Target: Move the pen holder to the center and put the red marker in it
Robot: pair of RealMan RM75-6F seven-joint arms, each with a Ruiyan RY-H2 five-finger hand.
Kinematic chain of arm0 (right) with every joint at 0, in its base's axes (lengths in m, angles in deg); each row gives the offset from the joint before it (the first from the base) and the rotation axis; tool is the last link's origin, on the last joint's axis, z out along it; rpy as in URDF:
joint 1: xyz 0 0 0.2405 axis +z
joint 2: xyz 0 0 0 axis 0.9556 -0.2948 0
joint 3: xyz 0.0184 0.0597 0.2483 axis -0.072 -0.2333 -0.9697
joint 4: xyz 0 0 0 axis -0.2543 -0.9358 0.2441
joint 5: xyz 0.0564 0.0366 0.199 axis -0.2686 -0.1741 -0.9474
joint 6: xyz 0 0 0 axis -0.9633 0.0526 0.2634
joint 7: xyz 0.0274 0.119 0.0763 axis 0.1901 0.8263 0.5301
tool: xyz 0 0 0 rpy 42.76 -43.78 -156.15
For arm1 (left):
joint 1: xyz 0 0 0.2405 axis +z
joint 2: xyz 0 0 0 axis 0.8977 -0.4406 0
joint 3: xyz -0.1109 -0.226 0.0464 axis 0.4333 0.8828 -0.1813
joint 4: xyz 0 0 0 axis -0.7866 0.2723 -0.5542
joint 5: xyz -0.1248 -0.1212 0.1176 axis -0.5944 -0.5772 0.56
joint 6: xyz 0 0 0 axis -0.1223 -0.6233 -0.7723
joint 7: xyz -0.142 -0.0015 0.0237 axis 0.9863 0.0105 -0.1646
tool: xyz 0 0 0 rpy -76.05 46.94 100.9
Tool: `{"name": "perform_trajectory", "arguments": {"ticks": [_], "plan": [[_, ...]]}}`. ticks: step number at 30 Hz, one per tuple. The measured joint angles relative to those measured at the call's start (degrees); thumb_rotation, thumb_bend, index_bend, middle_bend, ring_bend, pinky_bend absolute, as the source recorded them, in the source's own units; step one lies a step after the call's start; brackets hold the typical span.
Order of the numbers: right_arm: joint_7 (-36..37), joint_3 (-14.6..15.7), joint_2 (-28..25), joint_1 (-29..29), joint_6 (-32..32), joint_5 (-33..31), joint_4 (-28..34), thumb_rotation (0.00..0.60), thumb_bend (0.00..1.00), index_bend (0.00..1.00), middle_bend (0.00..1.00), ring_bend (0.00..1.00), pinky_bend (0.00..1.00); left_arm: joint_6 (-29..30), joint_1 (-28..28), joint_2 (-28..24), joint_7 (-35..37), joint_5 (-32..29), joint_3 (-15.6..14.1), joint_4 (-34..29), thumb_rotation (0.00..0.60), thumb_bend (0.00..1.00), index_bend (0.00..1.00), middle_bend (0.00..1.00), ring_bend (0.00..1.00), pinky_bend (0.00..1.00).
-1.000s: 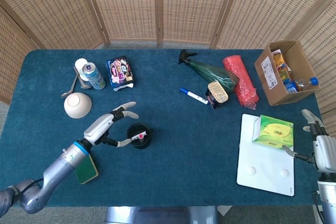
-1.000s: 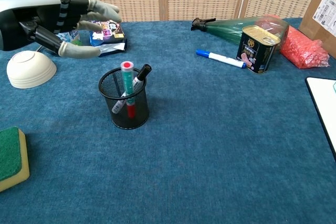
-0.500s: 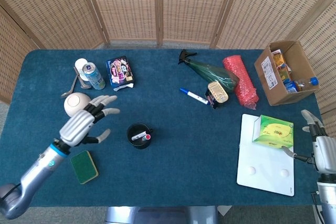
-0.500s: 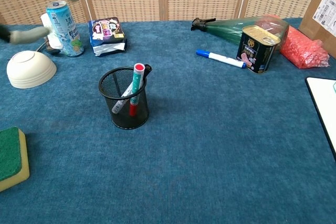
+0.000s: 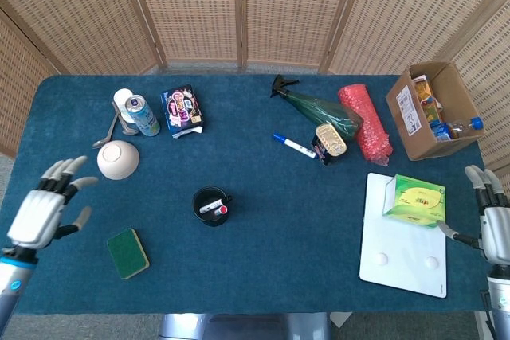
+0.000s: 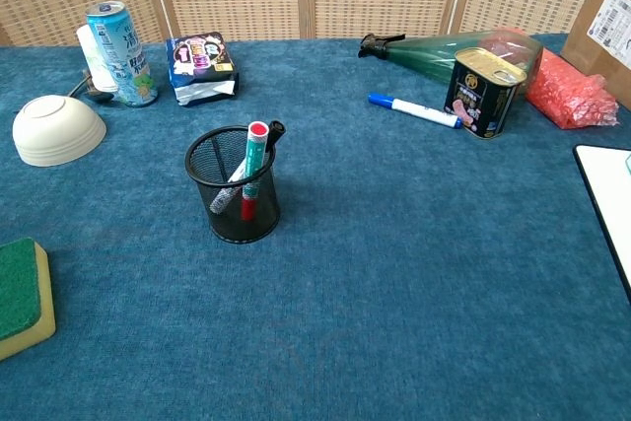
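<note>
Marker, red (image 6: 252, 167), standing tilted inside the black mesh pen holder (image 6: 234, 185), tail end poking above the rim, sharing the cup with a black-capped pen. Holder sitting upright on the blue surface (image 6: 394, 263), a little left of the middle, touching nothing around it. Green sponge (image 5: 128, 253) lying to the holder's lower left, well apart. Cream bowl (image 6: 58, 129) resting upside down further left, with a spoon just behind it. Drink can (image 6: 121, 53) standing upright beyond the bowl, beside a white roll, and a dark snack packet (image 6: 202, 68) lying near the can. Blue-capped marker (image 6: 415, 109) lying flat to the right, just beside a square tin (image 6: 482, 90). Green spray bottle (image 5: 315, 107) lying on its side behind the tin, next to a red bubble-wrap roll (image 5: 366, 123). Cardboard box (image 5: 434, 109) sitting open at the far right corner, holding small items. White board (image 5: 406, 235) lying flat near the right edge, carrying a green tissue box (image 5: 415, 199). Left hand (image 5: 44, 209) hovering off the left edge, well away from the holder, fingers spread and holding nothing. Right hand (image 5: 490, 220) showing partly at the right edge beside the board, fingers apart, gripping nothing.
</note>
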Motion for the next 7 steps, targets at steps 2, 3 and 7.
{"name": "perform_trajectory", "arguments": {"ticks": [2, 3, 7], "plan": [[-2.85, 0.11, -0.12, -0.06, 0.02, -0.05, 0.24, 0.6, 0.0, 0.08, 0.0, 0.0, 0.04, 2.34, 2.22, 0.58, -0.75, -0.59, -0.19, 1.33, 0.6, 0.48, 0.27, 0.0, 0.0, 0.01], [-4.96, 0.23, -0.3, -0.1, 0.13, -0.09, 0.66, 0.6, 0.0, 0.09, 0.0, 0.0, 0.02, 3.32, 3.09, 0.83, -0.87, -0.72, -0.26, 1.87, 0.6, 0.48, 0.27, 0.0, 0.0, 0.0], [-12.71, 0.88, -1.55, -0.21, 1.07, -0.33, 3.86, 0.6, 0.0, 0.09, 0.0, 0.0, 0.0, 6.31, 5.93, 1.33, -0.68, -0.7, -0.45, 3.7, 0.6, 0.48, 0.27, 0.0, 0.0, 0.0]]}}
